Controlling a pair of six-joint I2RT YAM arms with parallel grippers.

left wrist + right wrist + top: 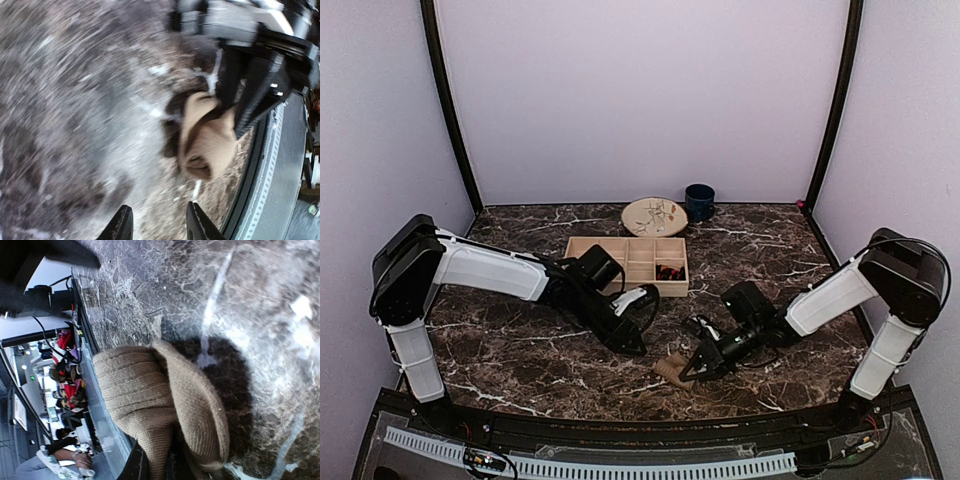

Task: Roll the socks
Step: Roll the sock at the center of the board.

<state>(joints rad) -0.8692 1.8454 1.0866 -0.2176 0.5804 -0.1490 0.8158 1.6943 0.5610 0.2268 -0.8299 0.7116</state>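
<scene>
- The right claw (pixel 695 370) is pressing its two black fingers together on a tan-brown ribbed fabric sock (pixel 145 390), pinching one folded edge of it.
- The sock is sitting at the claw's tips, bunched into a loose roll. It is resting on the dark brown, white-veined marble table (pixel 520 350), close to the table's front edge.
- Right against the roll, on the side away from the claw, a dark fuzzy patch is showing. I cannot tell whether it is fabric or shadow.
- Just to the left of the right claw, the left claw (pixel 157 230) is standing spread. Its fingertips are holding nothing between them and are pointing toward the roll without touching it.
- Beyond both claws, a shallow pale wooden tray divided into compartments (pixel 582 248) is lying on the table.
- Small red-and-black pieces (pixel 668 270) are sitting in the tray's near-right compartment, too small to identify.
- Beyond the tray, a round cream plate with a leafy pattern (pixel 655 216) is lying just beside a dark blue mug (pixel 699 202).
</scene>
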